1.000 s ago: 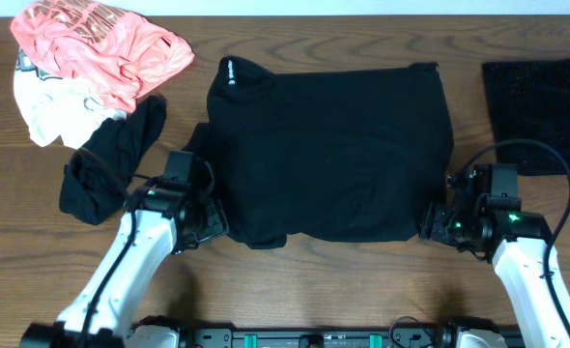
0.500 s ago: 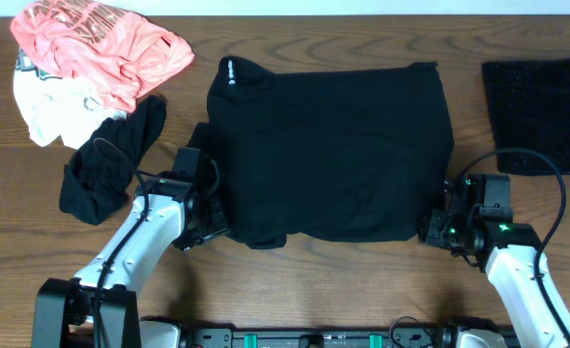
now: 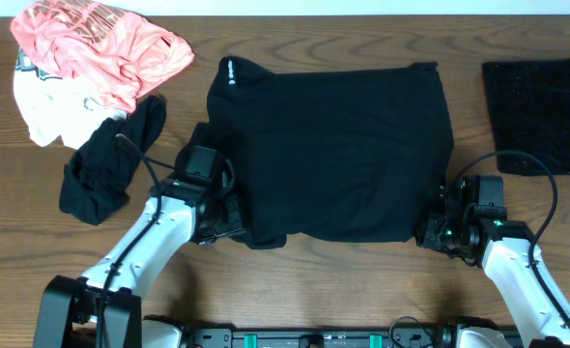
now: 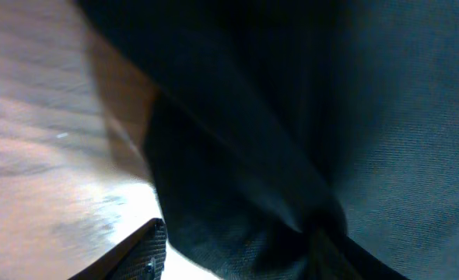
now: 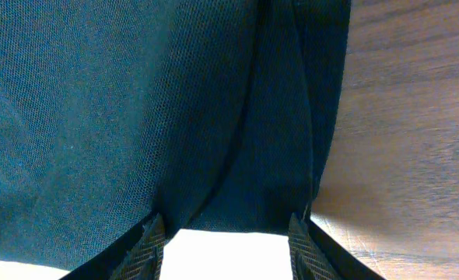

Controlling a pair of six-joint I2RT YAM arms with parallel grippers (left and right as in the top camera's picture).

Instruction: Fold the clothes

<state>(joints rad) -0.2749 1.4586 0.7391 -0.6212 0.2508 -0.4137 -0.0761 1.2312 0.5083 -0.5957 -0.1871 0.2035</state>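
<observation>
left jaws: open at black garment (image 3: 333, 155) near-left hem | right jaws: open at its near-right corner

Shirt (image 3: 333, 155) is plain black, the only mark a tiny white elongated logo (image 3: 230, 70). On the wrist cams its fabric reads more like a dark blue-black with a fine woven texture. Tee (image 3: 121, 53) is coral-pink with a shiny bronze-ish print on it. Top (image 3: 39, 111) is white. The crumpled garment (image 3: 106, 169) is black too, no pattern I can see. Mat (image 3: 541, 106) is black and kinda speckly. Table (image 3: 314, 290) is brown wood grain. Arms (image 3: 135, 256) are white with black joints.
</observation>
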